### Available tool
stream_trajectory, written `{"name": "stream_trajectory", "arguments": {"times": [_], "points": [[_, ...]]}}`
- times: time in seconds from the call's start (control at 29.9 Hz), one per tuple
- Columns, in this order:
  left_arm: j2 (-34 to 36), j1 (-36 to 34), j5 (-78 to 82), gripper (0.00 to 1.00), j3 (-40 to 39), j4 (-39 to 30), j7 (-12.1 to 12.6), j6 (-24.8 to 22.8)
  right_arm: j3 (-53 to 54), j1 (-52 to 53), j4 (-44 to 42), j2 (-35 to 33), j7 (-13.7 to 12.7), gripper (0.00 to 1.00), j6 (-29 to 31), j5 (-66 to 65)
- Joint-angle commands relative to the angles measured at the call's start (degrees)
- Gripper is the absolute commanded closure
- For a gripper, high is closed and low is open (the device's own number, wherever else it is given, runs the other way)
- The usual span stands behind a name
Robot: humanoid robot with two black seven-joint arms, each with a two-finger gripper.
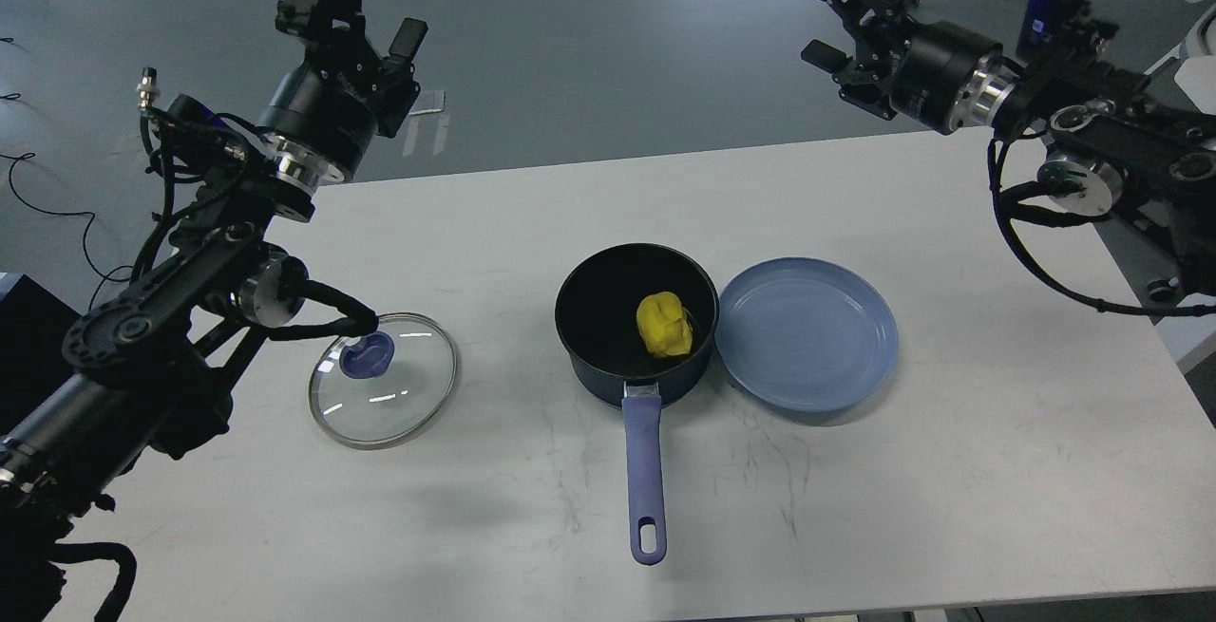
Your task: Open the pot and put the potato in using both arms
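Observation:
The blue pot (594, 356) stands uncovered at the table's middle, its long blue handle (644, 470) pointing to the front edge. The yellow potato (664, 325) lies inside it, against the right wall. The glass lid (383, 380) with its blue knob lies flat on the table to the left of the pot. My left gripper (366, 0) is raised high at the far left, open and empty, well above and behind the lid. My right gripper (815, 19) is raised at the far right, beyond the table's back edge, open and empty.
An empty blue plate (807, 332) lies just right of the pot, touching it or nearly so. The white table (855, 508) shows scuff marks at the front. Cables lie on the grey floor behind, and chair legs stand at the back right.

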Motion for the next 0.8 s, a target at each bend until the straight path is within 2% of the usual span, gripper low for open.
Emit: {"name": "stream_trajectory", "arguments": {"times": [0.0, 0.07, 0.1, 0.2, 0.37, 0.77], "points": [[-1.5, 3.5, 0.0, 0.02, -2.0, 0.1, 2.1, -0.6, 7.0, -6.6, -0.3, 0.4, 0.0, 0.04, 0.2, 5.7], [-2.4, 5.6, 0.0, 0.02, -2.3, 1.1, 5.0, -1.5, 11.1, -11.6, -0.4, 0.7, 0.0, 0.04, 0.8, 9.2], [-2.5, 6.1, 0.0, 0.02, -2.3, 1.3, 5.3, -2.0, 11.9, -12.6, -0.4, 0.7, 0.0, 0.04, 1.0, 9.7], [-3.1, 7.5, 0.1, 0.02, -2.3, 2.2, 5.5, -3.5, 13.9, -15.7, -0.4, 0.7, 0.0, 0.04, 2.8, 10.1], [-4.0, 9.3, 0.0, 0.02, -3.1, 3.1, 5.6, -5.8, 15.3, -20.3, -0.4, -0.2, 0.0, 0.0, 9.5, 10.1], [-5.1, 11.5, 0.0, 0.02, -5.1, 3.0, 5.6, -8.4, 15.2, -21.4, -0.3, -0.5, 0.0, 0.0, 8.3, 10.1]]}}
